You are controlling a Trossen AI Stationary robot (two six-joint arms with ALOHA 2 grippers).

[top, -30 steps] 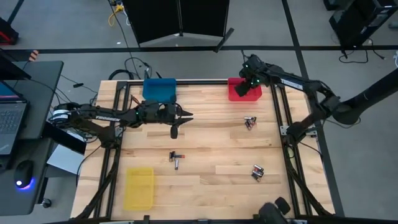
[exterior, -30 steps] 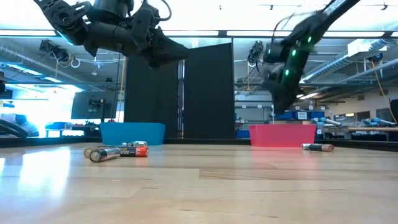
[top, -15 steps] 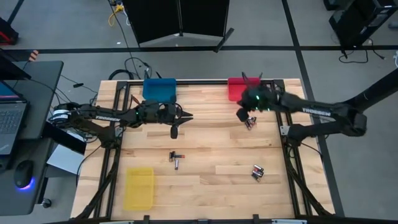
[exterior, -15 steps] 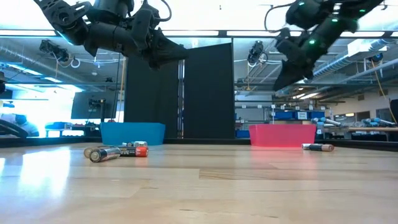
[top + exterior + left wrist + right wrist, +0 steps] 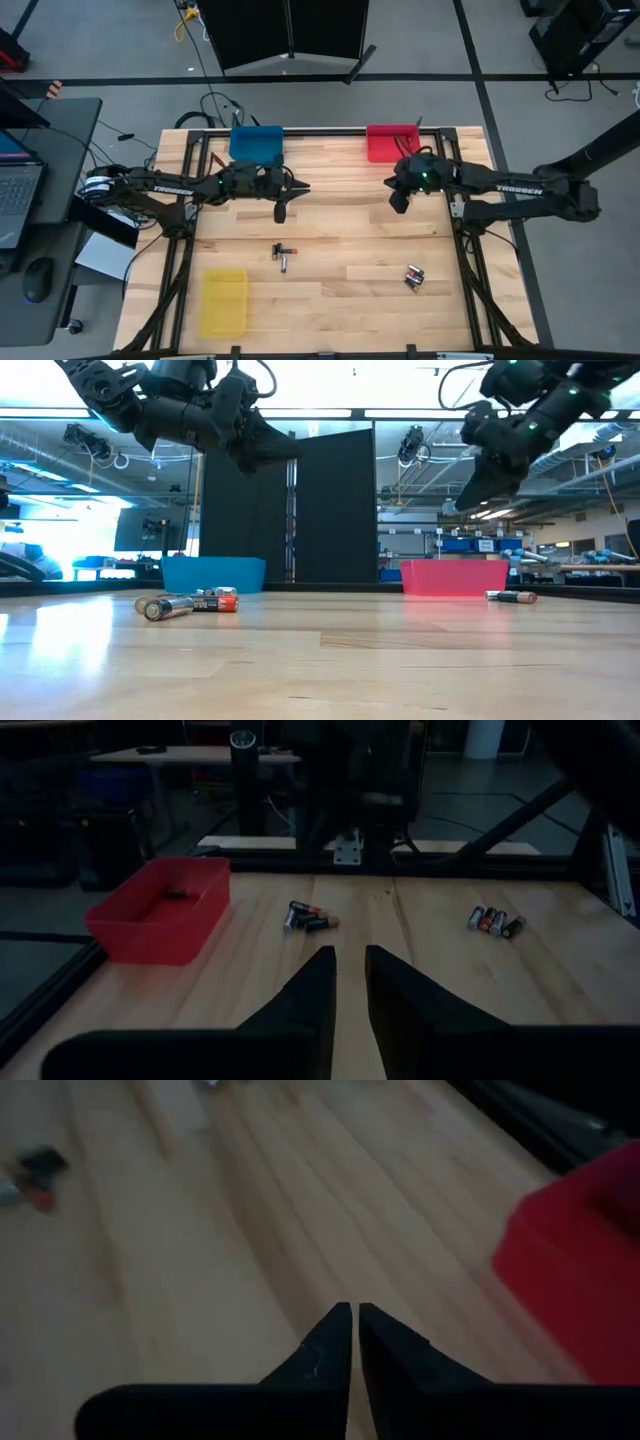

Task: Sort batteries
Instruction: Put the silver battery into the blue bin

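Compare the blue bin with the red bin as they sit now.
The blue bin is blue and sits at the table's far edge toward the left arm's side; the red bin is red and sits at the same edge toward the right arm's side. The right gripper hovers just in front of the red bin, while the left gripper hangs somewhat farther from the blue bin. In the low view, the red bin looks slightly wider. Both are shallow open-topped plastic trays.

The right claw (image 5: pixel 351 1342) hangs above the wooden worktop (image 5: pixel 250 1230), its two dark fingers (image 5: pixel 325 1345) nearly touching, nothing between them. A red bin (image 5: pixel 585 1270) sits beside it. Blurred batteries (image 5: pixel 30 1175) lie farther off.
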